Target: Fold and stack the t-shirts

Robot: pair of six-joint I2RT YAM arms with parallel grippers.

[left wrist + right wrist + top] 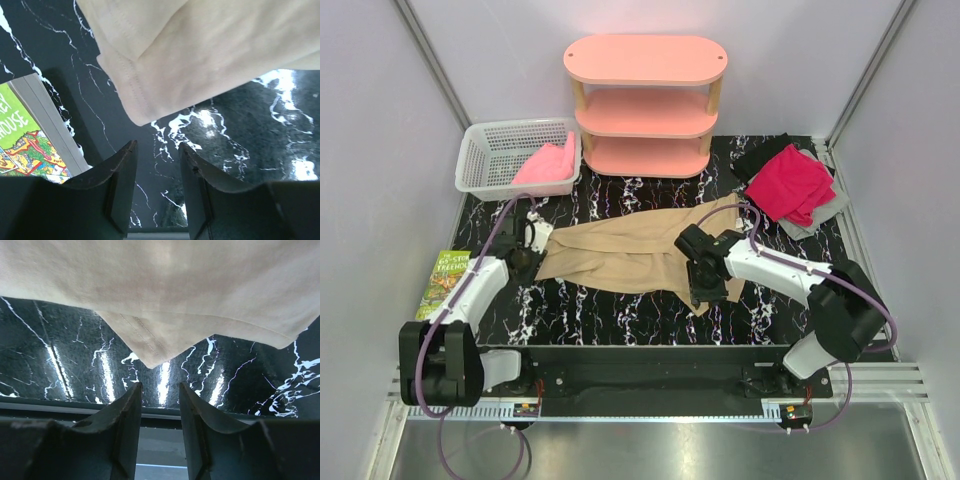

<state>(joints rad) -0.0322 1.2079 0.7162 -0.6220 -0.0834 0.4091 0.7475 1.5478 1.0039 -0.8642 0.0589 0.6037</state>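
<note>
A large tan-beige t-shirt (620,258) lies crumpled in the middle of the black marble table. My left gripper (533,248) stands at its left end. In the left wrist view that gripper (157,150) is open, and the shirt's stitched corner (145,100) lies just beyond the fingertips, apart from them. My right gripper (705,288) is at the shirt's near right edge. In the right wrist view it (160,390) is open and empty, with a pointed hem corner (152,352) just ahead. A magenta-red t-shirt (790,183) lies on grey (810,224) and black (760,156) ones at the back right. A light pink one (548,165) sits in the basket.
A white mesh basket (485,150) stands at the back left. A pink three-tier shelf (645,100) stands at the back centre. A green book (442,282) lies at the left edge, also in the left wrist view (22,142). The table's near edge (160,412) shows in the right wrist view.
</note>
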